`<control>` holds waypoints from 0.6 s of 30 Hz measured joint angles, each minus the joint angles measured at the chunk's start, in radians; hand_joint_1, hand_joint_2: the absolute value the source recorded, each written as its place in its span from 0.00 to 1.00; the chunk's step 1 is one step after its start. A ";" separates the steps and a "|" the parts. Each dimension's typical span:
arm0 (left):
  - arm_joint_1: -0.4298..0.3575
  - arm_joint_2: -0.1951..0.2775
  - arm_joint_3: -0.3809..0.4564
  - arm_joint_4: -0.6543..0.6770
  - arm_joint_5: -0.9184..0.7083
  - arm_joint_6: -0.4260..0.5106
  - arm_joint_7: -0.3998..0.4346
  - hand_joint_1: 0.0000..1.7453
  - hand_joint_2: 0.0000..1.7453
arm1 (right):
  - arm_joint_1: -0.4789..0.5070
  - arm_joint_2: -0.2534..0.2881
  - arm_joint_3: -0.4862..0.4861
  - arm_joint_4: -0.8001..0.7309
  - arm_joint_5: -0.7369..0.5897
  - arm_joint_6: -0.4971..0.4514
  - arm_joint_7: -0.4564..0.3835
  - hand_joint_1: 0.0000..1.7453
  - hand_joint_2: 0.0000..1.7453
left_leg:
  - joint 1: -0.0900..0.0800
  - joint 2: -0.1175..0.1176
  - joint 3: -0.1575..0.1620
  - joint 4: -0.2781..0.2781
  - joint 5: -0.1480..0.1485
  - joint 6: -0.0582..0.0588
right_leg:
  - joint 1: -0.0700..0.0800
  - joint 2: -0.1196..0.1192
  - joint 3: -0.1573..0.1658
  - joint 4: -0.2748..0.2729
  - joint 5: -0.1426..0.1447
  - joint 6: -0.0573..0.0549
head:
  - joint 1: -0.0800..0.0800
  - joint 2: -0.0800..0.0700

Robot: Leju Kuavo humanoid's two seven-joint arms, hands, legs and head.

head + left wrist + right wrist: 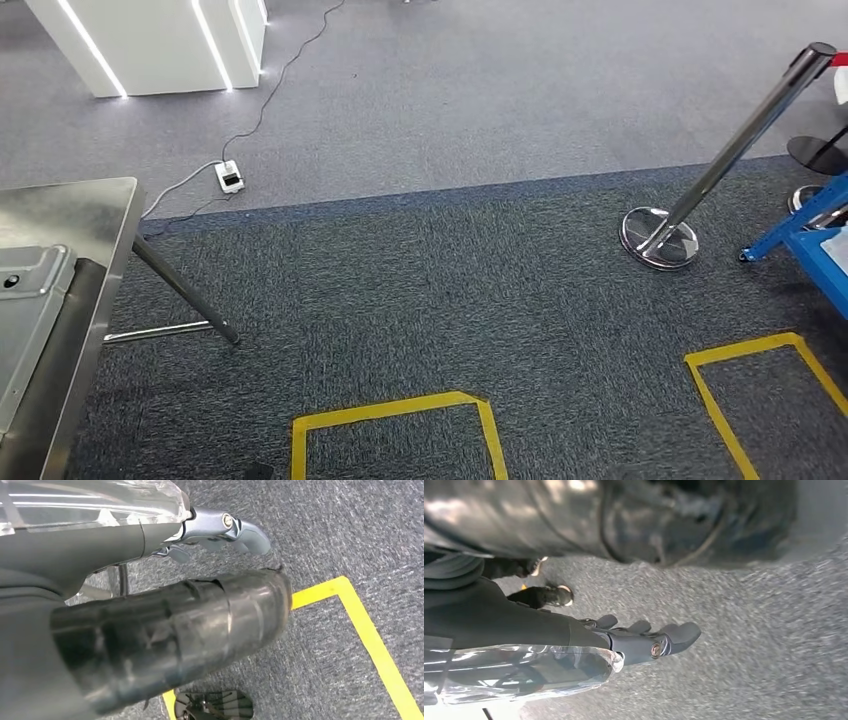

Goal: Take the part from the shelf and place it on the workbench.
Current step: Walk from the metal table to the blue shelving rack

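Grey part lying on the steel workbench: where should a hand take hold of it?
Likely its long rim toward the open floor, approached from that side. The grey part lies flat on the workbench, so only that rim seems to offer a pinch; the rest is cut off by the picture's edge.

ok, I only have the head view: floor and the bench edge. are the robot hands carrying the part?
Observer: Right wrist view: the right robot hand holds nothing, fingers apart, with grey carpet behind it.
Operator: left one?
Observer: The left robot hand has nothing visible in it. Its fingers are mostly hidden, so I can't tell how they lie.
Operator: where's it hanging?
Observer: Over carpet, near a corner of the yellow tape.
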 joint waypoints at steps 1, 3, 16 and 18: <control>0.001 0.000 0.000 0.000 0.000 -0.001 -0.001 0.00 0.00 | 0.000 0.000 0.000 0.000 0.001 0.000 0.000 0.00 0.00 | 0.002 0.012 0.002 -0.005 0.003 0.006 | 0.000 -0.025 -0.018 0.037 -0.023 0.003 | 0.001 0.000; 0.003 0.000 0.001 0.000 0.001 -0.005 -0.002 0.00 0.00 | -0.003 0.000 0.000 0.000 0.003 0.000 0.000 0.00 0.00 | -0.002 0.038 0.003 -0.007 0.002 0.011 | -0.002 -0.066 -0.079 0.160 -0.082 0.011 | 0.002 0.000; -0.002 0.000 0.002 0.000 0.002 -0.019 -0.018 0.00 0.00 | -0.005 0.000 0.006 0.000 0.018 0.010 0.007 0.00 0.00 | -0.007 0.100 0.014 0.058 -0.076 -0.033 | 0.003 -0.110 0.022 -0.043 0.022 -0.028 | 0.001 0.000; 0.001 0.000 0.002 0.000 0.003 -0.023 -0.022 0.00 0.00 | -0.007 0.000 0.008 0.000 0.022 0.016 0.007 0.00 0.00 | -0.006 0.053 -0.048 0.189 -0.142 -0.036 | 0.003 -0.088 0.022 -0.043 0.022 -0.037 | 0.001 0.000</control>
